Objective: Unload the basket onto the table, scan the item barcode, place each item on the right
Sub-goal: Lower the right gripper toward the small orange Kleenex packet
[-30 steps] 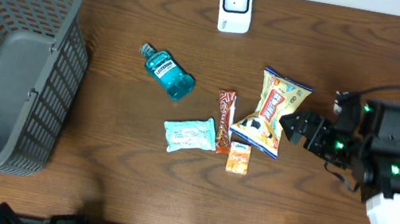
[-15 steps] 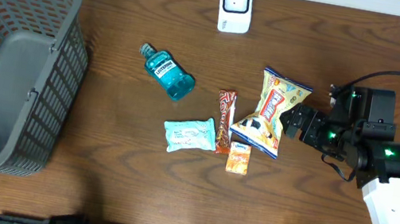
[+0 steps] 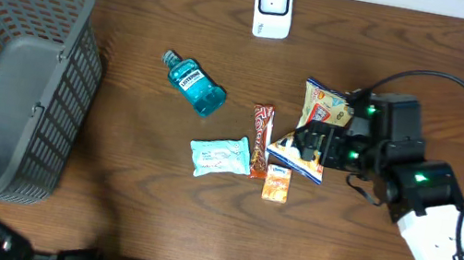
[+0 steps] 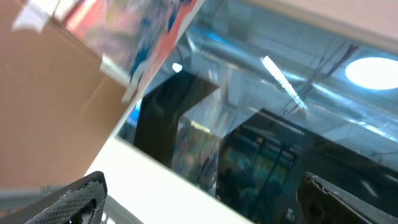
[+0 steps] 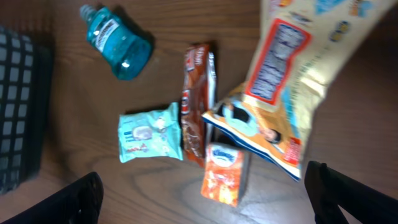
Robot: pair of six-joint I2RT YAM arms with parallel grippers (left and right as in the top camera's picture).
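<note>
Now, step: reach for the pick; no item is lifted and nothing is at the scanner point(image 3: 272, 8) yet.
Left gripper point(image 4: 205, 199): released, jaws wide, empty; it points up at the ceiling, off the near-left of the table.
Right gripper point(image 5: 208, 196): released, jaws wide, empty; it hovers over the item cluster.
Item: probably the bar point(image 3: 320, 116), which lies flat right of centre, left of the right gripper. The box beside it cannot be ruled out.
Next move: move left past the bag, descend on the bar, close, lift, then carry it to the scanner. No barcode is visible, so the face to present cannot be told.
Basket point(image 3: 27, 70): fills the left edge, well apart from the work.
Bottle point(image 3: 192, 85): alone, with open wood all round.
Wipes point(image 3: 220, 156): touching the bar.
Bar point(image 3: 260, 139): between wipes and bag, crowding the bag's lower corner.
Box point(image 3: 277, 183): just below that corner; a low grasp there risks catching it.
Route: bare wood lies between bar and scanner, at the far edge.
</note>
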